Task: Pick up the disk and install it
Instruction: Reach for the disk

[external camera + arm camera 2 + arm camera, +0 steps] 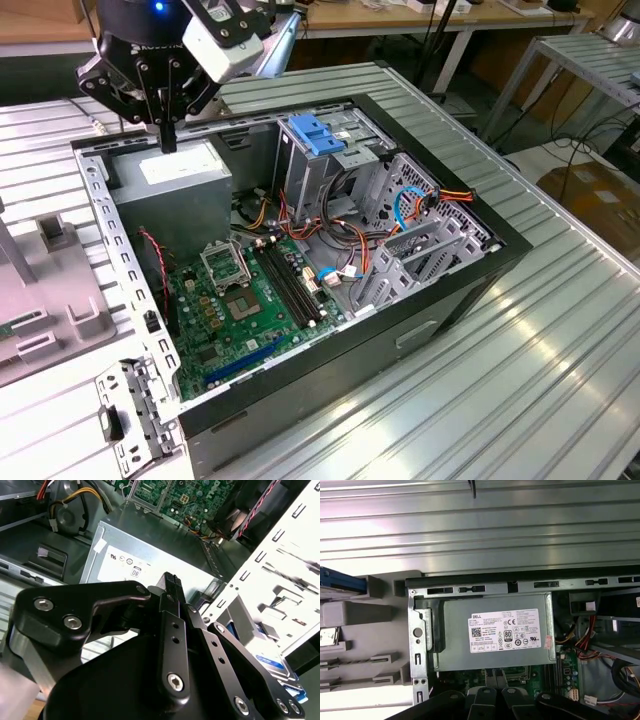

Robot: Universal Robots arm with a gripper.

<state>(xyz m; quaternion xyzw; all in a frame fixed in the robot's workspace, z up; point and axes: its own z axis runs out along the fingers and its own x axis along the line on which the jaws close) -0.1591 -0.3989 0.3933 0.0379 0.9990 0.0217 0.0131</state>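
Hand (170, 581) pinched shut, nothing in it, hanging over the grey power box (495, 632).
Your disk (274, 663) is not in the computer case (400, 345) yet. It sits in the grey rack (365, 612) on the bench (560, 380), just beside the case wall. You are not reaching for it yet. Stay high over that wall, open the hand wide, and come straight down so the disk does not tip.

The fingers (168, 130) hang over the power supply (172, 190) in the case (420, 335).
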